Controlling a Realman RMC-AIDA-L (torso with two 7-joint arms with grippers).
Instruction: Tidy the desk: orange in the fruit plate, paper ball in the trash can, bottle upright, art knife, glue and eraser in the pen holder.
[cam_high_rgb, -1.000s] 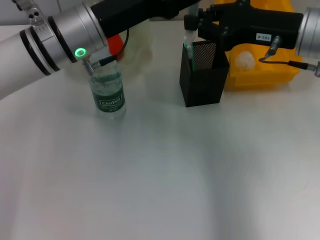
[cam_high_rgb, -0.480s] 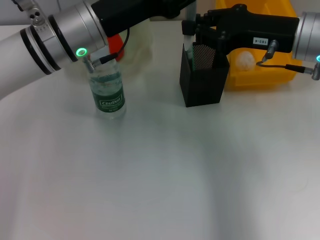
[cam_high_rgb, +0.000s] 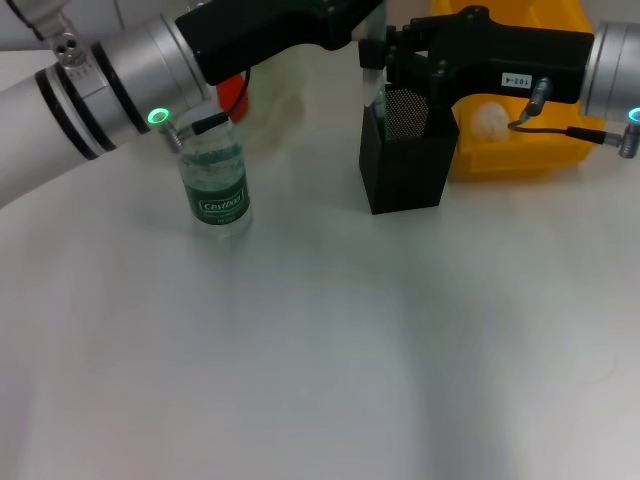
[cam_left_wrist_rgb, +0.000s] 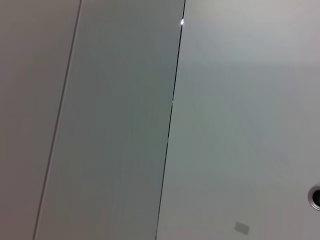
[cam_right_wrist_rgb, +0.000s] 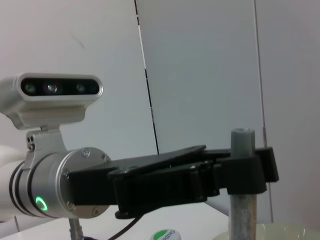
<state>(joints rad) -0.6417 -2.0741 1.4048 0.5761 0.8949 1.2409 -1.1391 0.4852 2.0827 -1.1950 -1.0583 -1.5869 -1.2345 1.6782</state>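
Right wrist view shows the glue (cam_right_wrist_rgb: 243, 210) as an upright grey stick, clamped near its top by the fingers of the left gripper (cam_right_wrist_rgb: 246, 172). In the head view the stick hangs over the far-left corner of the pen holder (cam_high_rgb: 405, 165), its lower end at about rim level. The right gripper (cam_high_rgb: 395, 60) also holds the stick, above the same opening.

Hazards, as judged from this position:
- The stick sits close to the rim corner. If dropped off-centre, it may strike the mesh edge and fall outside onto the desk.
- The two grippers are crowded together. Any sideways correction may cause contact between them or tip the pen holder.

Farther out, the bottle (cam_high_rgb: 214, 180) stands upright, the orange (cam_high_rgb: 233, 92) shows behind the left arm, and the paper ball (cam_high_rgb: 489, 120) lies in the trash can (cam_high_rgb: 540, 140).

Compared with half a second earlier, the left forearm has shifted slightly lower. The right gripper and the pen holder remain in place.
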